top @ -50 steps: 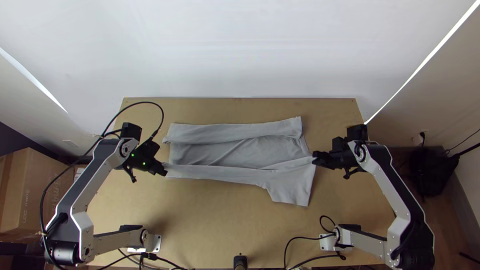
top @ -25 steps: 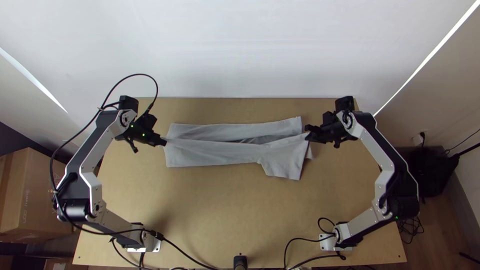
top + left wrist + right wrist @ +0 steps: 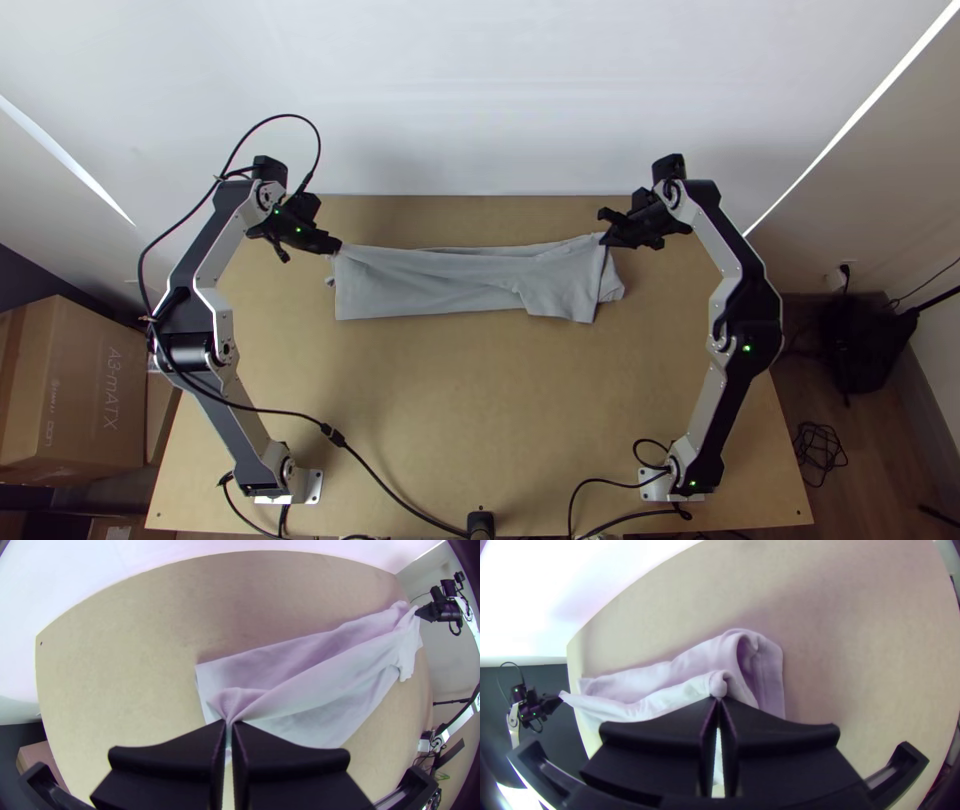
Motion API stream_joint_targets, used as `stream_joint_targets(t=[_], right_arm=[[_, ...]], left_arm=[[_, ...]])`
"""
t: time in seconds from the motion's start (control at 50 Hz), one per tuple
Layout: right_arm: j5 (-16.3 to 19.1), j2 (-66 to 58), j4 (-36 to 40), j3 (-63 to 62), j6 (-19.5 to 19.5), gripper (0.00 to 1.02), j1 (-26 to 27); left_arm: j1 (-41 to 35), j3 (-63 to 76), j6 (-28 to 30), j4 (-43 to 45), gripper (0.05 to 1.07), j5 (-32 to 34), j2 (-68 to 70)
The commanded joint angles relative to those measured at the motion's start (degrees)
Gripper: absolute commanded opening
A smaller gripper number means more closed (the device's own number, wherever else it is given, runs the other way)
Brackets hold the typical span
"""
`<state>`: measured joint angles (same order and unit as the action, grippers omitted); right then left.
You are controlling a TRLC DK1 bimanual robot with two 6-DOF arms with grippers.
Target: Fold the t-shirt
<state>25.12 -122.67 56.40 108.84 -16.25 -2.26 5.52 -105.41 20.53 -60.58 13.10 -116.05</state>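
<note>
Left pincer (image 3: 335,248), right pincer (image 3: 605,240), pinching long, creased grey t-shirt (image 3: 440,285)

The grey t-shirt (image 3: 430,287) lies in a long folded strip across the counter (image 3: 480,400), its top layer pinched up at both ends.

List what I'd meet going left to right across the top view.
Brown cardboard box → black two-fingered left gripper, shut on the cloth → light-grey cloth t-shirt, held between both arms → matching black right gripper, also shut on it → tangled black cable on the floor.
</note>
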Motion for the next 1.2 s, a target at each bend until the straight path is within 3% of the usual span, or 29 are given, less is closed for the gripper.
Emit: stream_joint_targets(t=[0.0,0.1,0.12,0.16,0.18,0.2,0.34,0.36,0.64,0.7,0.84,0.9,1.0,1.08,1.18], right_arm=[[0.36,-5.65,0.64,6.04,-2.47,0.02,-0.20],[0.36,-9.69,0.73,10.43,-3.52,0.02,-0.20],[0.36,-10.31,0.73,11.13,-3.79,0.02,-0.11],[0.36,-11.27,0.90,12.36,-4.67,0.05,0.06],[0.28,-11.62,1.17,12.80,-4.93,0.12,0.15],[0.28,-11.80,1.43,13.07,-4.93,0.21,0.24],[-0.95,-10.04,1.87,11.49,-4.93,0.93,1.12],[-1.04,-9.43,1.96,11.05,-4.93,0.99,1.47],[-0.43,4.11,-1.12,-1.61,-5.02,0.99,5.25],[3.26,7.01,-1.82,-4.51,-5.81,0.99,6.31],[18.47,11.49,-2.88,-8.99,-10.91,0.99,10.17],[23.22,13.42,-4.99,-11.28,-13.54,0.99,11.58],[26.91,17.38,-11.23,-16.11,-18.55,0.99,12.72],[27.70,20.02,-15.88,-19.36,-21.89,0.99,12.90],[28.40,22.13,-17.64,-21.30,-23.21,0.99,12.81]], left_arm=[[1.16,-2.61,-1.20,-1.12,0.08,0.52,-3.13],[1.51,-2.61,-2.08,-1.03,0.12,0.61,-4.36],[1.51,-2.52,-2.17,-1.12,0.23,0.70,-4.62],[1.78,-2.00,-2.08,-1.83,0.66,1.84,-4.80],[2.04,-1.65,-2.08,-1.91,0.88,2.80,-4.80],[2.22,-1.47,-1.99,-1.91,1.05,3.60,-4.80],[4.59,-0.15,-2.78,-1.56,1.03,11.59,-2.87],[5.03,-0.15,-3.13,-1.65,1.03,12.21,-2.52],[10.74,5.56,-3.57,-2.00,1.03,20.73,0.56],[12.15,7.41,-3.40,-2.00,1.03,23.99,0.56],[13.64,11.19,-2.87,-1.12,1.03,27.94,0.21],[13.73,13.21,-3.04,0.46,1.03,27.94,0.30],[13.82,15.58,-3.92,2.92,1.03,27.94,0.21],[13.82,17.34,-4.80,5.47,1.03,27.94,0.03],[13.38,18.83,-6.03,7.67,1.03,27.85,-0.49]])
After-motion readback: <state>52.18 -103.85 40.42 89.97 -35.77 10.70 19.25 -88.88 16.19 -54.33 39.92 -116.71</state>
